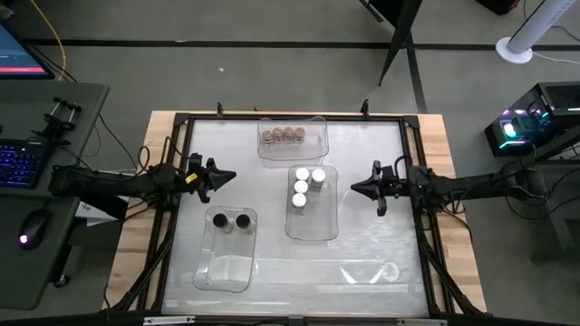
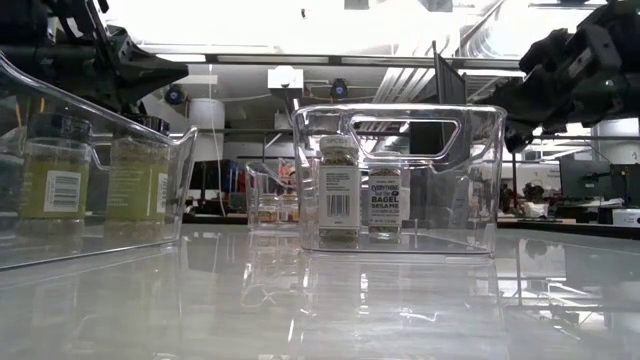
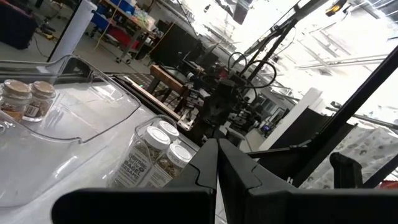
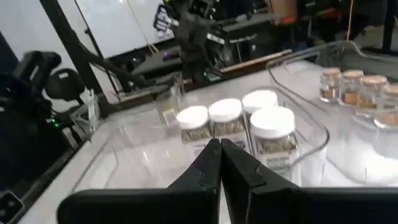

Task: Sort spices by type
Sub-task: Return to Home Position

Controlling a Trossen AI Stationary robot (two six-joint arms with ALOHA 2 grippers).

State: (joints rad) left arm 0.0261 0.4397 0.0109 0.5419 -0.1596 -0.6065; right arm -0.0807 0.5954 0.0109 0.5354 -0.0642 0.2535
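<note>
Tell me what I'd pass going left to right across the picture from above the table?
The left gripper → tan-lid jars → white-lid jars → right gripper. The black-lid jars line up with the left gripper's tip, so they are left out.

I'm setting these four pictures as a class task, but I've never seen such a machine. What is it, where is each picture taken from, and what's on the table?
It is a robot with two arms. One picture looks down from above, one looks level across the table, and one comes from each wrist. The left gripper and right gripper hang shut above it, holding nothing. In three clear bins stand four tan-lidded jars, four white-lidded jars and two black-lidded jars of spice.
</note>
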